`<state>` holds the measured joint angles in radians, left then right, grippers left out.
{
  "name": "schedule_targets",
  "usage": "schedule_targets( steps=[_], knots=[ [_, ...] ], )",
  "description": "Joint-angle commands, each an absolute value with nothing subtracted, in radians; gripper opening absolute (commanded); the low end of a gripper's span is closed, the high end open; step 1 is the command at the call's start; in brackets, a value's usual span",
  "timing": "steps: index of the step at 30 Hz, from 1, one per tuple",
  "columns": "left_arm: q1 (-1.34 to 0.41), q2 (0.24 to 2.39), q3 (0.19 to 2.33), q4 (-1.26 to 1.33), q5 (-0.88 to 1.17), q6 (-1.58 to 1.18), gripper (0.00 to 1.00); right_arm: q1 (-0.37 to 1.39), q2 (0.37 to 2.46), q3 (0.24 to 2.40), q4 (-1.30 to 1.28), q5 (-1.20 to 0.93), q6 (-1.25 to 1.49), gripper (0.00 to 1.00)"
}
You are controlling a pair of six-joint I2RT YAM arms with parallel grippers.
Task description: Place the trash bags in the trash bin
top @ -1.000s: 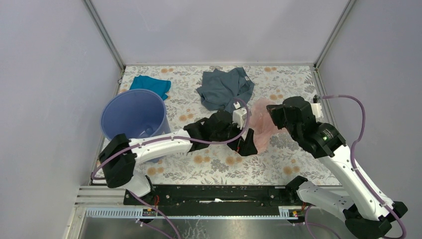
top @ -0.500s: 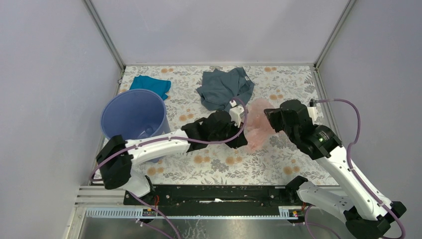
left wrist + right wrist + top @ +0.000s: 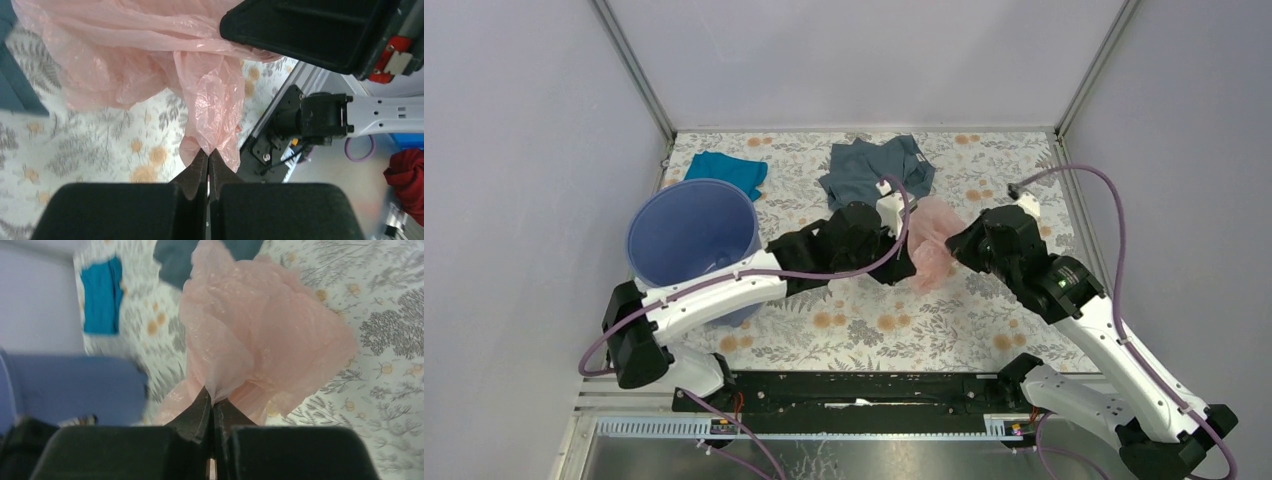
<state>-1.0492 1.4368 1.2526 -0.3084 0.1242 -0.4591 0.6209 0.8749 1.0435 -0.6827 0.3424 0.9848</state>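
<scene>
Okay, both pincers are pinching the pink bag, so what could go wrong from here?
The left pincer and right pincer each grip only a small pinch of the thin pink bag; pulling apart could tear it or slip it free. The bucket stands off to the left, and the loose film may catch its rim and drape outside. The grey-blue garment close by could get dragged along.

One bag (image 3: 930, 250), one bucket (image 3: 686, 232), two cloths (image 3: 872, 176)
</scene>
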Motion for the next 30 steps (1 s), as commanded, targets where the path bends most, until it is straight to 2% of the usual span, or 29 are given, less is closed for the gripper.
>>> schedule_targets(
  steps=[1, 6, 10, 13, 14, 17, 18, 21, 24, 30],
  knots=[
    [-1.045, 1.347, 1.22, -0.463, 0.171, -0.595, 0.0, 0.621, 0.886, 1.032, -0.601, 0.024, 0.613, 0.0],
    [-1.039, 1.21, 1.114, -0.532, 0.246, -0.782, 0.0, 0.622, 0.907, 1.016, -0.571, -0.239, 0.562, 0.0],
    [-1.039, 1.128, 1.057, -0.545, 0.261, -0.898, 0.0, 0.621, 0.936, 0.999, -0.486, -0.436, 0.578, 0.12],
    [-1.035, 1.105, 0.985, -0.471, 0.267, -0.976, 0.0, 0.621, 0.987, 1.033, -0.49, -0.497, 0.546, 0.15],
    [-1.032, 1.112, 0.973, -0.464, 0.259, -0.995, 0.0, 0.621, 1.001, 1.056, -0.526, -0.475, 0.516, 0.2],
    [-1.004, 1.131, 0.955, -0.444, 0.239, -1.057, 0.0, 0.621, 1.003, 1.094, -0.63, -0.314, 0.431, 0.52],
    [-0.99, 1.131, 0.943, -0.43, 0.24, -1.091, 0.0, 0.622, 0.992, 1.096, -0.665, -0.247, 0.42, 0.66],
    [-0.925, 1.095, 0.871, -0.319, 0.285, -1.174, 0.0, 0.621, 0.964, 1.092, -0.715, -0.139, 0.414, 0.91],
    [-0.843, 1.063, 0.817, -0.25, 0.344, -1.217, 0.0, 0.621, 0.927, 1.084, -0.732, -0.159, 0.4, 0.99],
    [-0.739, 1.102, 0.796, -0.198, 0.492, -1.206, 0.0, 0.621, 0.801, 0.967, -0.684, -0.042, 0.458, 1.0]
  ],
)
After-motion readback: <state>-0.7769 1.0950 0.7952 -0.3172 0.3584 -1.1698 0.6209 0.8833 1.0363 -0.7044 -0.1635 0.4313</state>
